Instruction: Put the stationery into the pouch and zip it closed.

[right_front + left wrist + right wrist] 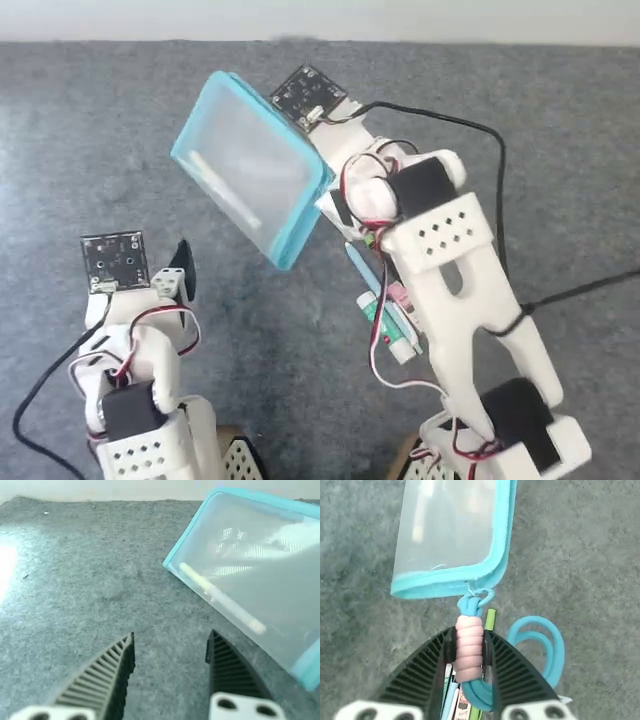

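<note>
A clear pouch with a turquoise border [250, 170] hangs tilted over the grey mat, with a white pen [220, 600] inside it. My right gripper [469, 632] is shut on the pink zipper pull [469, 650] at the pouch's [450, 530] corner. A turquoise loop strap [542, 647] hangs beside the pull. Several pens [385, 310] lie on the mat under the right arm, and a green one [490, 620] shows past the fingers. My left gripper [170, 652] stands open and holds nothing, low over the mat a short way from the pouch's [260, 565] near edge.
Grey mat [80, 130] covers the table, with bare room at the left and far side. A black cable [480, 130] runs from the right arm across the right side. The left arm [135, 330] stands at the front left.
</note>
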### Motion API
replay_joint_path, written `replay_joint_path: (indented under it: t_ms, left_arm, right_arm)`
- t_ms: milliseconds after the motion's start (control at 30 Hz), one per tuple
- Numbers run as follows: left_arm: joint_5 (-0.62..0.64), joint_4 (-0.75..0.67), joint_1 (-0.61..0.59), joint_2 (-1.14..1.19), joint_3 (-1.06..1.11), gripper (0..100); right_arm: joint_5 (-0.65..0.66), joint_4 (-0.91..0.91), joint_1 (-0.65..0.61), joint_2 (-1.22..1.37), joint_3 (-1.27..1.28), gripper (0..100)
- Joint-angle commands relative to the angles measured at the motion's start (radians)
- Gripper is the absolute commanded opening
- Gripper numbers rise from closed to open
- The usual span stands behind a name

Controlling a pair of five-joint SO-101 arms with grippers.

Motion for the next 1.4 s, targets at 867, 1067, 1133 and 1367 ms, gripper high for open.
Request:
replay_joint_path:
  t_ms: [867, 1067, 1133, 1367]
  left_arm:
    - [0.051, 0.046, 0.184, -0.014, -0.131, 30]
    - [0.051, 0.041, 0.180, -0.009, -0.139, 30]
    - [0.051, 0.000, 0.176, -0.008, -0.113, 30]
    - [0.052, -0.012, 0.104, -0.008, -0.128, 30]
  right_arm:
    - [-0.117, 0.282, -0.074, 0.346, -0.732, 0.6]
    - [-0.120, 0.309, -0.077, 0.381, -0.799, 0.6]
    - [-0.118, 0.344, -0.081, 0.381, -0.827, 0.6]
    - [-0.117, 0.349, -0.076, 0.383, -0.752, 0.6]
